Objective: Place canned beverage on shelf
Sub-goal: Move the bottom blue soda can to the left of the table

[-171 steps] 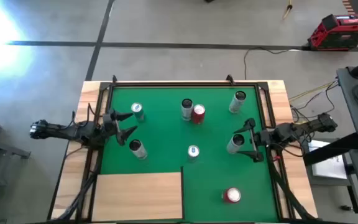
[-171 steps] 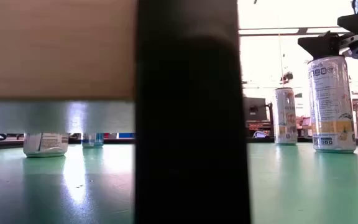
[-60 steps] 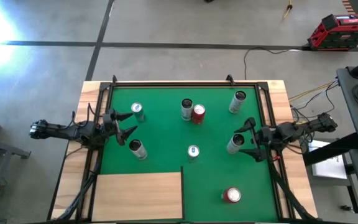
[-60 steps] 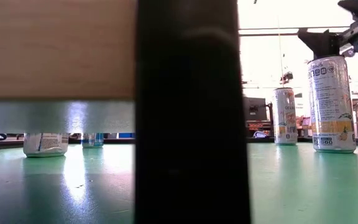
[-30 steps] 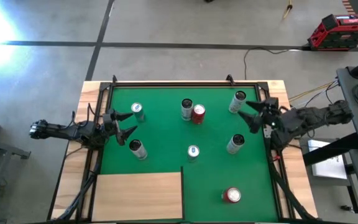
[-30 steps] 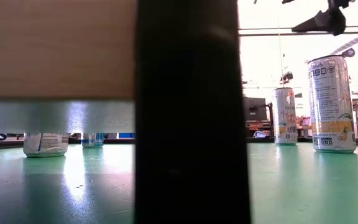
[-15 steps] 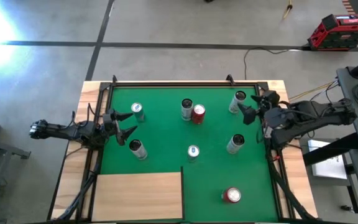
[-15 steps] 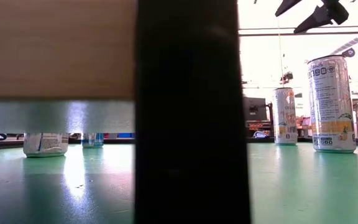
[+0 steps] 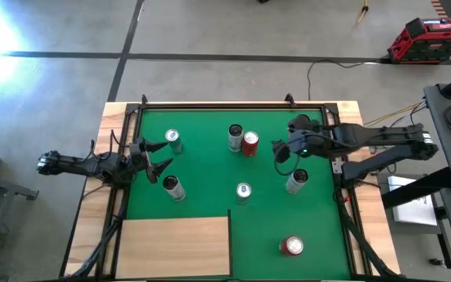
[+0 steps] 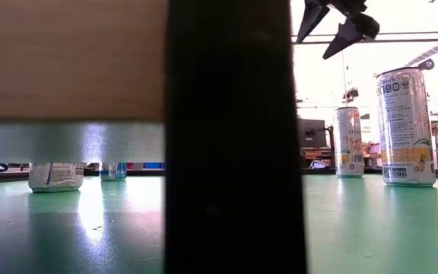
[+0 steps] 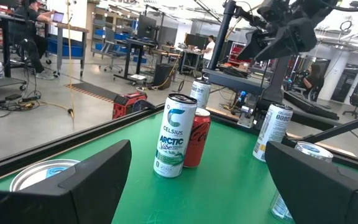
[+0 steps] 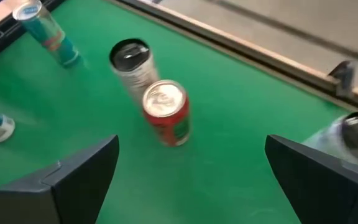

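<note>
The right gripper hung wide open above the green surface, the red can just ahead of it beside a silver can. Rigid, slick and likely heavy if full, so grip mid-body. The left gripper waited open; the shelf sat well apart.

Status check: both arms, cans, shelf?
Right gripper jaws open, empty, above mat near red can. Left gripper open, idle at left edge. Shelf bare. Nothing blocking.

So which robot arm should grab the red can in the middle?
Probably the right: its open right gripper hovers beside the red can, aimed at it. The left gripper, also open, waits at the mat's left edge.
</note>
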`<state>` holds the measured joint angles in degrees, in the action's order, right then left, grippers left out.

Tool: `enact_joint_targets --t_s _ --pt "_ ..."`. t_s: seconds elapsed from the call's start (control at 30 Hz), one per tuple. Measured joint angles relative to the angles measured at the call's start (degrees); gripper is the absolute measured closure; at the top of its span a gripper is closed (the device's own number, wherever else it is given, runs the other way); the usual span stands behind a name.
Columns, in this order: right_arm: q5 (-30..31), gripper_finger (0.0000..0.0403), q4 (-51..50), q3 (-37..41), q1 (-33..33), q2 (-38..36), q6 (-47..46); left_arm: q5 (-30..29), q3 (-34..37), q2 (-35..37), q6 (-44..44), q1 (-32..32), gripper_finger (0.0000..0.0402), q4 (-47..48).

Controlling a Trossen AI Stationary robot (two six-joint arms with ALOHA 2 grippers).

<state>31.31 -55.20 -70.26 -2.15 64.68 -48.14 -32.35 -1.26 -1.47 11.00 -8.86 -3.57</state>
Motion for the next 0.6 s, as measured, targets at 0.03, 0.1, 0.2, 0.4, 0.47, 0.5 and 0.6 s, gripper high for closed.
enact_joint_targets --t_s 0.03,0.1,0.2,0.4,0.47,0.5,0.6 --pt "-0.2 0.0007 0.0 -0.8 0.0 1.2 -1.0 0.0 0.0 0.0 0.0 0.0 0.0047 0.0" --pt "-0.5 0.0007 0.0 -2.4 -0.1 3.4 -2.1 0.0 0.0 0.0 0.0 0.0 0.0047 0.0" --pt "-1.6 0.0007 0.2 -5.1 -0.1 6.4 -2.1 0.0 0.0 0.0 0.0 0.0 0.0047 0.0" --pt "-4.3 0.0007 0.2 -9.7 -0.2 13.6 -2.4 0.0 0.0 0.0 0.0 0.0 0.0047 0.0" --pt "-5.7 0.0007 0.1 -11.3 -0.2 15.9 -2.4 0.0 0.0 0.0 0.0 0.0 0.0047 0.0" --pt "-6.2 0.0007 0.4 -12.2 -0.2 17.0 -2.2 0.0 0.0 0.0 0.0 0.0 0.0047 0.0" --pt "-6.5 0.0007 1.9 -15.8 -0.2 21.2 1.5 0.0 0.0 0.0 0.0 0.0 0.0047 0.0"
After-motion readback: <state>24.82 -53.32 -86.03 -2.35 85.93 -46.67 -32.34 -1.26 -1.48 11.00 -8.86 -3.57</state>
